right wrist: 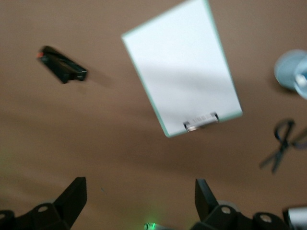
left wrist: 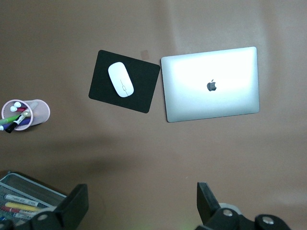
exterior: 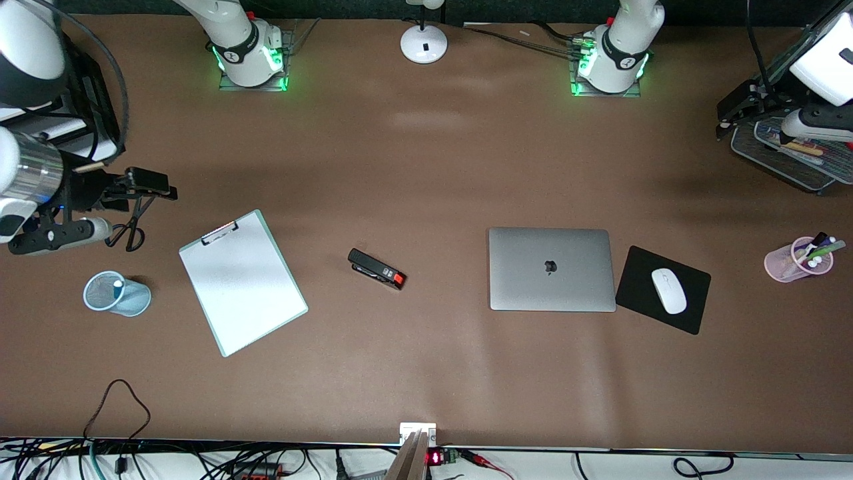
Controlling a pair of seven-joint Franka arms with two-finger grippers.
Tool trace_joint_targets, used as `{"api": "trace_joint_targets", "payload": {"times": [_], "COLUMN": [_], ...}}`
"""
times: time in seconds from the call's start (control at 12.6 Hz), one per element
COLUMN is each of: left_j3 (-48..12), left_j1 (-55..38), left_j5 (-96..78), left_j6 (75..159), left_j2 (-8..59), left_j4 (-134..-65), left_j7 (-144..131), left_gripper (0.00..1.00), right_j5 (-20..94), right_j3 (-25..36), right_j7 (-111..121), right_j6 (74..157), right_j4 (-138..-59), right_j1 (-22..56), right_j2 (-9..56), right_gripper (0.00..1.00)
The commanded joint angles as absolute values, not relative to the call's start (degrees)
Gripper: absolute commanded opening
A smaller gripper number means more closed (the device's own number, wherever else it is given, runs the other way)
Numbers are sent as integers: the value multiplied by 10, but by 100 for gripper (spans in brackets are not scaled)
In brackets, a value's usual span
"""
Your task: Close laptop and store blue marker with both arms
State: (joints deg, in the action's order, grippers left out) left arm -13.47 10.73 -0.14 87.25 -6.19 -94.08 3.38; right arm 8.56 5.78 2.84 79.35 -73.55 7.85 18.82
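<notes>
The laptop (exterior: 550, 269) lies shut, lid up with the dark apple logo, toward the left arm's end of the table; it also shows in the left wrist view (left wrist: 211, 84). The blue marker (exterior: 118, 284) stands in a pale blue mesh cup (exterior: 126, 297) toward the right arm's end, only its whitish end showing. My left gripper (exterior: 733, 113) (left wrist: 141, 191) is open and empty, raised beside the wire tray (exterior: 793, 160). My right gripper (exterior: 160, 188) (right wrist: 139, 187) is open and empty, raised above the scissors (exterior: 130, 230), apart from the cup.
A black mouse pad (exterior: 640, 280) with a white mouse (exterior: 668, 291) lies beside the laptop. A pink cup (exterior: 796, 261) of pens, a white clipboard (exterior: 243, 283), a black stapler (exterior: 376, 269) and a white lamp base (exterior: 424, 43) are on the table.
</notes>
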Motion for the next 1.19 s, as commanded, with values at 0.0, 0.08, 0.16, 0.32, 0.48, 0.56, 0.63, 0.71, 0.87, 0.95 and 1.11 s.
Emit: {"api": "trace_joint_targets", "payload": {"times": [0.0, 0.08, 0.16, 0.32, 0.48, 0.56, 0.63, 0.71, 0.87, 0.95, 1.11], "left_j3": [-140, -140, -140, -139, -139, -139, -138, -138, -135, -135, -134], "left_j1": [116, 116, 117, 117, 117, 118, 118, 118, 119, 119, 119], "left_j5": [-11, -11, -11, -12, -12, -12, -12, -12, -12, -12, -12], "left_j6": [879, 879, 879, 880, 882, 882, 882, 882, 882, 882, 882], "left_j2": [-73, -74, -74, -74, -74, -75, -74, -75, -74, -75, -74], "left_j4": [-956, -956, -958, -959, -959, -959, -958, -958, -958, -958, -958], "left_j7": [33, 33, 33, 33, 36, 37, 40, 40, 40, 40, 41], "left_gripper": [100, 100, 100, 100, 100, 100, 100, 100, 100, 100, 100], "right_j5": [7, -22, -32, -32, -26, -26, -26, -26, -26, -25, -23], "right_j3": [61, 61, 61, 61, 59, 60, 60, 60, 60, 60, 61], "right_j7": [-13, -11, -1, 40, 40, 40, 40, 38, 38, 36, 28], "right_j6": [784, 786, 796, 834, 851, 850, 847, 847, 853, 855, 861], "right_j4": [-759, -765, -777, -814, -853, -860, -865, -877, -908, -915, -932], "right_j1": [81, 80, 70, 41, 24, 22, 22, 22, 22, 22, 22], "right_j2": [169, 167, 155, 124, 88, 77, 67, 55, 28, 20, -1], "right_gripper": [100, 100, 100, 100, 100, 100, 100, 100, 100, 100, 100]}}
